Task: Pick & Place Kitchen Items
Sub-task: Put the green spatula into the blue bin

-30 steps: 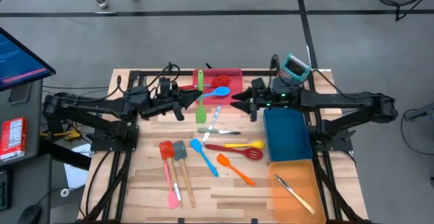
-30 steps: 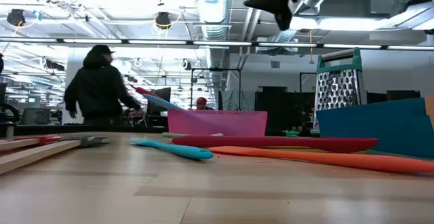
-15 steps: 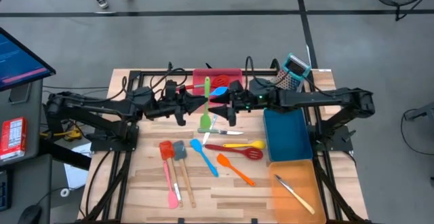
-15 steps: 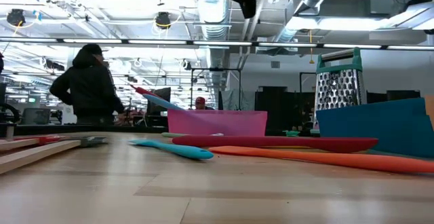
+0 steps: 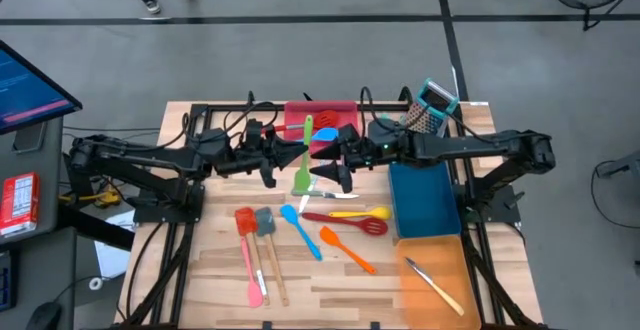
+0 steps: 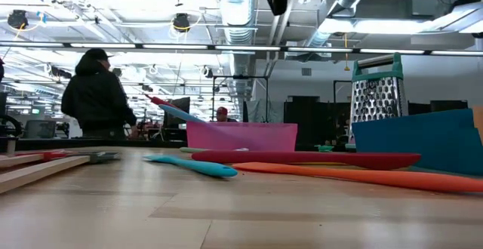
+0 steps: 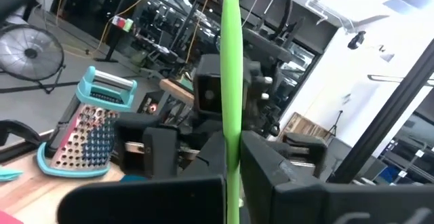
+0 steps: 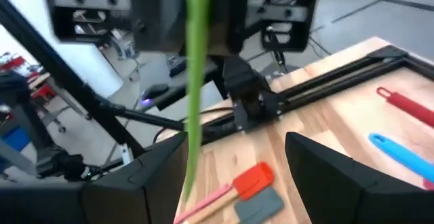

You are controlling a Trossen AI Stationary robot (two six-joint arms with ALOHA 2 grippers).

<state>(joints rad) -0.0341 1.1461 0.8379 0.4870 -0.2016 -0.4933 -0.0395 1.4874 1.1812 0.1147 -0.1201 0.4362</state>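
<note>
My left gripper [image 5: 298, 156] is shut on a green long-handled utensil [image 5: 306, 132] above the table's far middle. It also shows in the left wrist view [image 7: 230, 61]. My right gripper [image 5: 328, 160] faces it from the right, open, with a finger on either side of the green handle [image 8: 196, 68]. I cannot tell whether it touches the handle. Several utensils lie flat on the table, among them a pink spatula [image 5: 247, 255], a grey spatula [image 5: 266, 222], a blue spoon [image 5: 300, 230], a red turner [image 5: 350, 223], a yellow spoon [image 5: 362, 212] and an orange turner [image 5: 347, 249]. My left gripper pinches the green utensil's handle [image 7: 231, 139] between its two fingers, about midway along it. The fingers come level from the table's left and lie across the handle. The utensil is lifted clear of the table and sticks out on both sides of the fingers.
A red tray [image 5: 340, 108] at the far edge holds a blue spoon and a red utensil. A blue tray [image 5: 425, 202] and an orange tray [image 5: 440, 275] with silver cutlery stand at the right. A teal-topped grater [image 5: 432, 105] stands far right. A person [image 6: 94, 94] stands beyond the table.
My right gripper has gone toward the table's left edge, up to the green utensil, and now has it between its open fingers. My left gripper has gone a little toward the table's right with the utensil, which stays lifted.
</note>
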